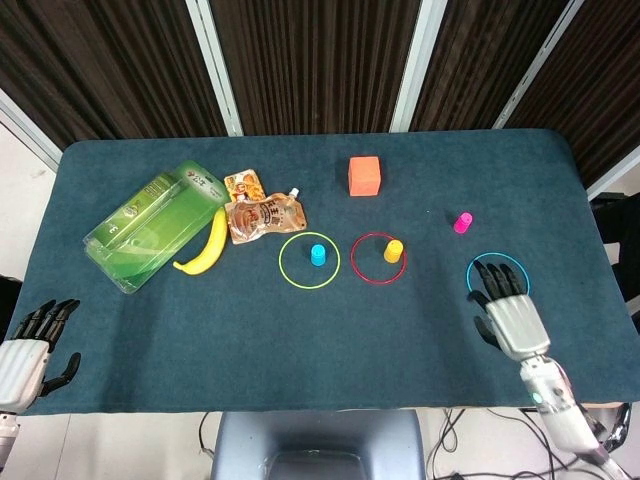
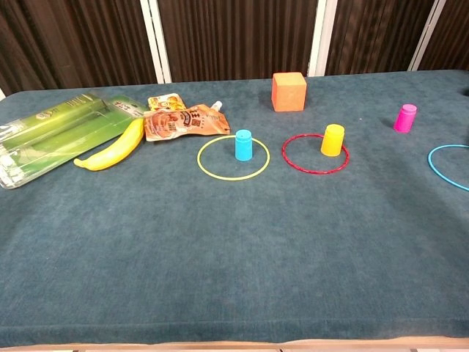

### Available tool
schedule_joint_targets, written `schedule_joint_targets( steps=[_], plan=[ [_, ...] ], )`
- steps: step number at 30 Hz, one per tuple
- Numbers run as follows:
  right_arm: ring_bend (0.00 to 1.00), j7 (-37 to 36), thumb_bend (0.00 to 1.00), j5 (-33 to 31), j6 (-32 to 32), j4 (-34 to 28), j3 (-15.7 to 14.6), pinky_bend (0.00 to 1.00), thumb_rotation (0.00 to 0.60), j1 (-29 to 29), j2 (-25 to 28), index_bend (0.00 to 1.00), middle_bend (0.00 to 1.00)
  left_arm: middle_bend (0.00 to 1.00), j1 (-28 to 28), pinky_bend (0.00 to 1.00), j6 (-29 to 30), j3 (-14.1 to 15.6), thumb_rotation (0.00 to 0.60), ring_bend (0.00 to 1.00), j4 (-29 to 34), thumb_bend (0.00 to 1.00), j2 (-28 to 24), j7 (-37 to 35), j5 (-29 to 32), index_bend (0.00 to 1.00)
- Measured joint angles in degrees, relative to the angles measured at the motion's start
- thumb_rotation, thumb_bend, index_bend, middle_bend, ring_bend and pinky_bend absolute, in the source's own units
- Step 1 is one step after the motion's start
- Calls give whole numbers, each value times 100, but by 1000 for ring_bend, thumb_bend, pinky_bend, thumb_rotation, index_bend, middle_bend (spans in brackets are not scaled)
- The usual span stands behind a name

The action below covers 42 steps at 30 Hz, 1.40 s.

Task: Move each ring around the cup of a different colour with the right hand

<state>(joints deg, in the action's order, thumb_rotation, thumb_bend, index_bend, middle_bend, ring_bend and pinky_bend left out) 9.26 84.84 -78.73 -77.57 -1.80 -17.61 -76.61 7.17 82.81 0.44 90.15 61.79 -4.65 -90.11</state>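
The red ring [image 1: 379,259] [image 2: 316,154] lies flat on the cloth around the yellow cup [image 1: 394,250] [image 2: 333,139]. The yellow ring [image 1: 309,260] [image 2: 233,158] lies around the blue cup [image 1: 318,254] [image 2: 243,144]. The pink cup [image 1: 462,222] [image 2: 404,117] stands alone at the right. The blue ring [image 1: 498,280] [image 2: 448,166] lies in front of it with no cup inside. My right hand [image 1: 508,314] is open, palm down, its fingertips over the blue ring; the chest view does not show it. My left hand [image 1: 28,352] is open at the front left corner.
An orange cube [image 1: 364,175] [image 2: 289,91] stands behind the cups. A banana [image 1: 204,243] [image 2: 112,147], a green package [image 1: 154,224] [image 2: 58,135] and two snack pouches [image 1: 264,215] [image 2: 183,121] lie at the left. The table's front edge runs close to both hands.
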Motion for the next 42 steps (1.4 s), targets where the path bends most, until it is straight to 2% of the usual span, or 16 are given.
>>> schedule_joint_targets(
  steps=[4,8,13,22,32,42],
  plan=[
    [0,-400,507,-29,-113,461,-183,0,600,392,81,552,87,73,20,131,-17,19,600,28,24,437,34,75,-48,0],
    [0,-876,507,-172,132,1072,-160,0,600,442,7,562,87,74,34,130,-42,40,600,28,33,438,43,103,-76,0],
    [0,-1365,508,-306,760,1916,-27,0,600,279,-278,572,87,74,38,130,-40,43,600,28,30,438,51,118,-76,0],
    [0,-1796,508,-453,1660,3180,247,0,600,-174,-931,575,88,74,54,130,-62,16,600,28,8,437,65,128,-7,0],
    [0,-2054,508,-412,2098,3801,367,0,600,-475,-1343,608,88,73,55,131,-89,29,600,28,16,438,84,183,4,0],
    [0,-2186,507,-276,1972,3966,303,0,600,-372,-1436,611,88,73,34,131,-57,32,600,28,14,438,93,178,13,0]
  ],
)
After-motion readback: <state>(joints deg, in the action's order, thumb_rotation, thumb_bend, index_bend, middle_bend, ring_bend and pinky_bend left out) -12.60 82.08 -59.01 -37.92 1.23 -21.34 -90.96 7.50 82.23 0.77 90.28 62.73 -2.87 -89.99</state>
